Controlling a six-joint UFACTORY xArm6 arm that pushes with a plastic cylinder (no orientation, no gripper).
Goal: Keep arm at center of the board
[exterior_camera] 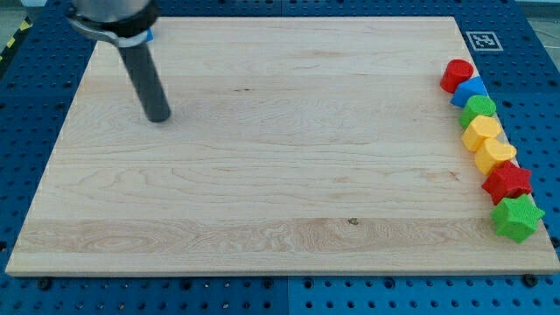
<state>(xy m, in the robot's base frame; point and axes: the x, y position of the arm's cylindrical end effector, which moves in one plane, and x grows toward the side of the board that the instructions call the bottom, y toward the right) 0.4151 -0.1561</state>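
Note:
My tip (158, 118) rests on the wooden board (262, 157) in its upper left part, well left of the board's middle. The dark rod rises from it toward the view's top left. Several blocks stand in a line along the board's right edge, far from my tip: a red round block (456, 75), a blue block (470, 91), a green round block (479, 110), a yellow block (481, 132), a second yellow block (495, 154), a red star block (507, 182) and a green star block (516, 218).
A black-and-white marker tag (480, 40) sits at the board's top right corner. A blue perforated table (35, 105) surrounds the board on all sides.

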